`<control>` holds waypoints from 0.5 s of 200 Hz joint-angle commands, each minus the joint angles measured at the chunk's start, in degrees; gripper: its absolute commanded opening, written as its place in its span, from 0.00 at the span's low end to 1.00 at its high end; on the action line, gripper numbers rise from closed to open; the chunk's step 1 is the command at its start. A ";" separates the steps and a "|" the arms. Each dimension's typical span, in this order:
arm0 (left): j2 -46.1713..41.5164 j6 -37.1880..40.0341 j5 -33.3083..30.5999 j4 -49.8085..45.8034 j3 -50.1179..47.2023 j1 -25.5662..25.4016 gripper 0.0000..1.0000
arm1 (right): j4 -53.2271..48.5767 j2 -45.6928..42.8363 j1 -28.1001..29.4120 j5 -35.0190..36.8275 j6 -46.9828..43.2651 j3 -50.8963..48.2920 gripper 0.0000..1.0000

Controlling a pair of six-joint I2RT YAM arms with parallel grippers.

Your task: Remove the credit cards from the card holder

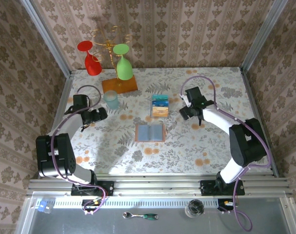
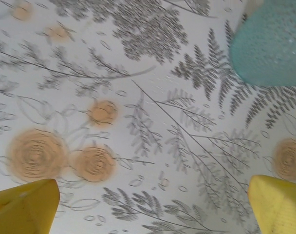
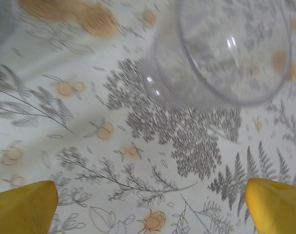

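With the card holder (image 1: 149, 132) open mid-table, the credit cards (image 1: 160, 106) stacked just beyond, and both grippers spread wide and empty, your left gripper (image 1: 100, 115) could topple the teal cup (image 1: 111, 100) beside it.

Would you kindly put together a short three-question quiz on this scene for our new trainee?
1. True or false: the card holder lies open and flat.
2. Where are the credit cards? A) inside the holder B) stacked just beyond it C) in a claw
3. Fill in: the left claw and right claw are both ____.
Key: 1 true; 2 B; 3 open.
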 commanded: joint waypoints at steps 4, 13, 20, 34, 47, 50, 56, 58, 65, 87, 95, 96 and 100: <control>-4.24 3.10 -7.94 7.39 -4.00 1.57 1.00 | 13.07 -2.53 -2.54 2.25 7.81 -5.88 1.00; -5.31 3.61 -9.75 10.57 -5.71 1.66 1.00 | 16.69 -2.96 -3.37 2.15 8.63 -8.25 1.00; -5.99 4.16 -10.57 13.25 -6.91 1.64 1.00 | 20.05 -3.29 -3.93 1.91 9.20 -9.80 1.00; -6.76 5.36 -11.47 17.78 -8.85 1.68 1.00 | 26.02 -3.75 -4.95 1.36 10.25 -13.14 1.00; -6.65 8.74 -11.52 23.34 -10.82 1.29 1.00 | 31.05 -3.89 -5.29 1.05 9.76 -15.70 1.00; -6.56 9.51 -11.60 24.99 -11.47 1.18 1.00 | 31.80 -3.89 -5.34 1.34 9.52 -16.20 1.00; -6.38 10.48 -11.76 27.59 -12.45 1.11 1.00 | 34.18 -3.89 -5.43 1.73 9.17 -17.20 1.00; -6.37 10.78 -11.83 28.68 -12.65 1.09 1.00 | 35.02 -3.89 -5.45 1.78 9.04 -17.57 1.00; -6.08 11.40 -12.14 31.95 -13.89 1.16 1.00 | 37.63 -3.89 -5.71 1.76 8.78 -18.97 1.00; -4.05 14.17 -11.09 44.62 -18.03 1.31 1.00 | 40.73 -4.83 -7.04 1.33 10.45 -21.33 1.00; -3.19 13.70 -9.19 48.76 -19.41 1.73 1.00 | 41.98 -5.70 -7.57 0.51 11.01 -22.52 1.00; -3.09 13.61 -8.85 49.17 -19.58 1.80 1.00 | 42.19 -5.76 -7.70 0.40 11.04 -22.63 1.00; -2.63 13.18 -7.66 50.66 -20.14 2.11 1.00 | 43.27 -6.23 -8.01 -0.19 11.22 -23.48 1.00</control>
